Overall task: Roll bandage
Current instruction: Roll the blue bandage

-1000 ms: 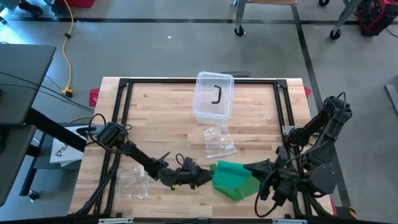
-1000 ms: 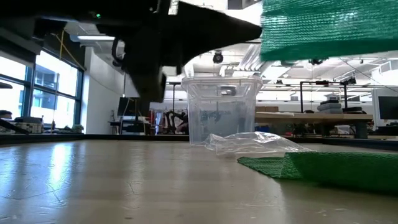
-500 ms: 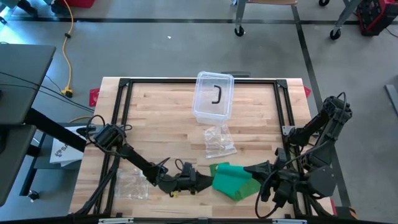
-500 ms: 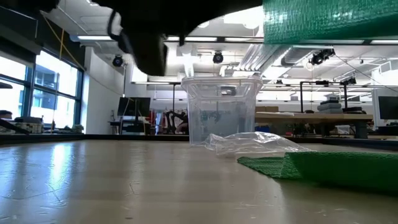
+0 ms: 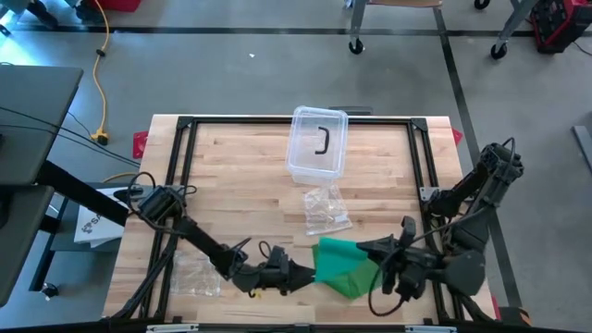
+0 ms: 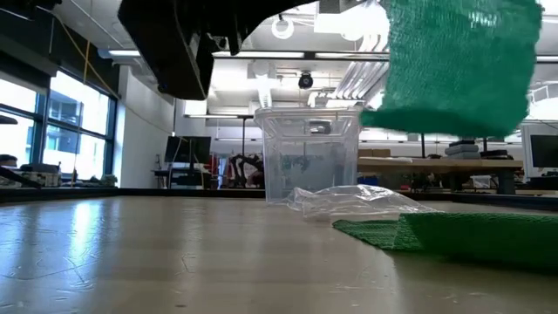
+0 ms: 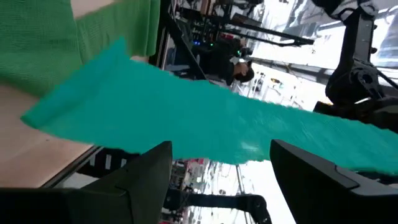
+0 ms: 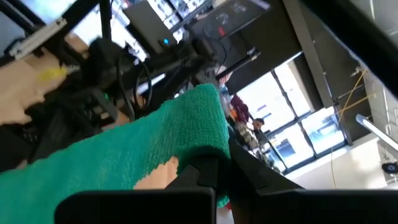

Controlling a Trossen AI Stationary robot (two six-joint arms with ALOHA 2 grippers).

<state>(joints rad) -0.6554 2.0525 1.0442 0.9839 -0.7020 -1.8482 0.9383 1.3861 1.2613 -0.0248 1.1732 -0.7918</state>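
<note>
Your right gripper [image 5: 363, 248], clamped on the green bandage [image 5: 344, 267], has swung it inward over the table's front edge toward the part-open left gripper [image 5: 308, 274], ready for rolling

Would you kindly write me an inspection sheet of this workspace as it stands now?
Surface: wooden table inside a black frame.
Job's things: green bandage at the near edge, held wholly in the air; a separate green cloth lying on the wood.
Clutter: clear lidded container at the far edge; crumpled clear wrapper near it; another clear bag near the left corner.
End effectors: right end effector shut on the bandage; left end effector open, at the bandage's left edge.
Cables: yellow cable on the floor, left of the table.
Surroundings: concrete floor; wheeled stand legs beyond the table.
</note>
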